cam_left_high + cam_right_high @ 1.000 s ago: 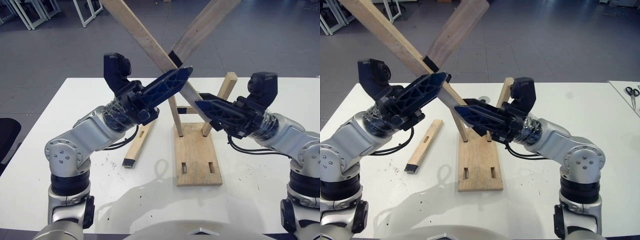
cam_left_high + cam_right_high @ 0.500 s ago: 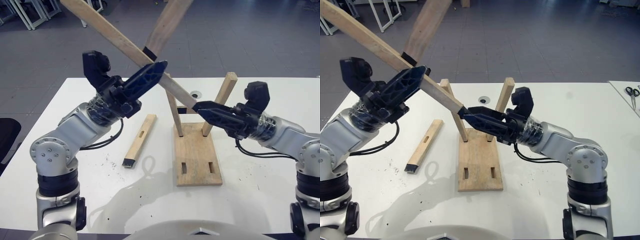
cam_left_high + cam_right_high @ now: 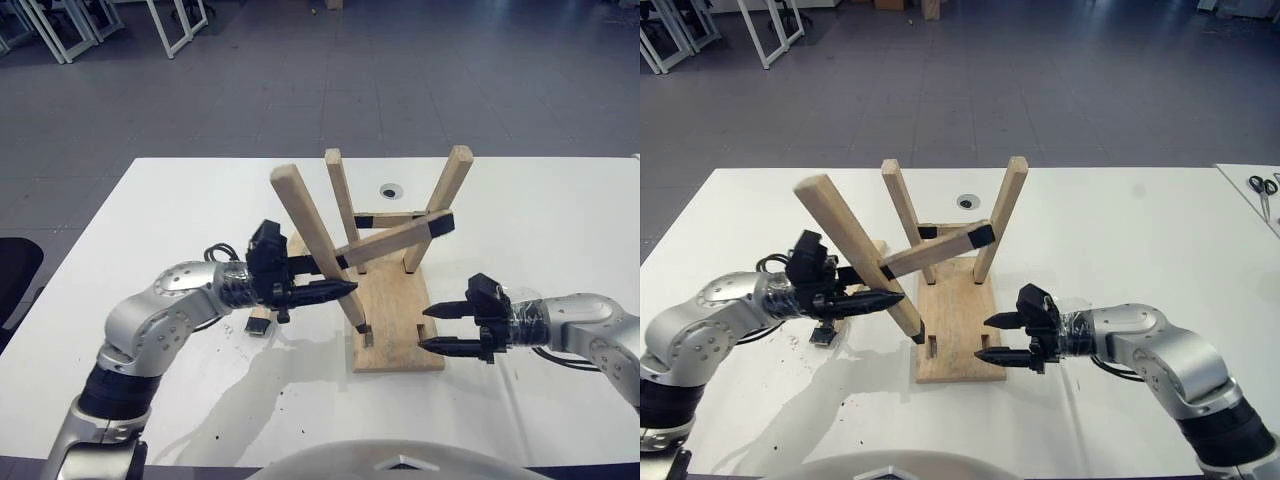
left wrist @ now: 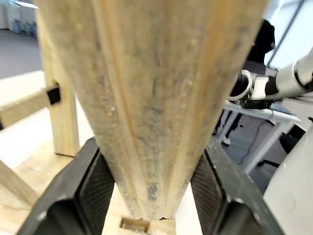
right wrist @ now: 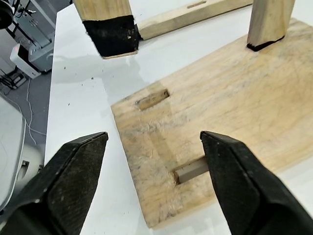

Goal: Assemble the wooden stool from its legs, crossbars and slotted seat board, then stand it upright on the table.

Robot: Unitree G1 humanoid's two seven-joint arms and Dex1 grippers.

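The seat board (image 3: 392, 292) lies flat on the counter (image 3: 560, 230), slots up, so the legs can be pushed in from above. Two legs (image 3: 343, 200) stand in its far slots, joined by a short crossbar (image 3: 385, 219).

The left claw (image 3: 348, 288) is clamped on a third leg (image 3: 300, 215), held tilted so that its black-taped foot sits just beside the near slot (image 5: 152, 99), seemingly not yet seated. A second crossbar (image 3: 395, 238) runs from that leg toward the far right leg.

The right claw (image 3: 424, 328) hangs partly open and empty over the board's near right corner, probably ready to steady it.

A loose slotted piece (image 3: 261, 325), likely the fourth leg, lies behind the left arm, which blocks easy reach. Scissors (image 3: 1265, 183) lie well apart.
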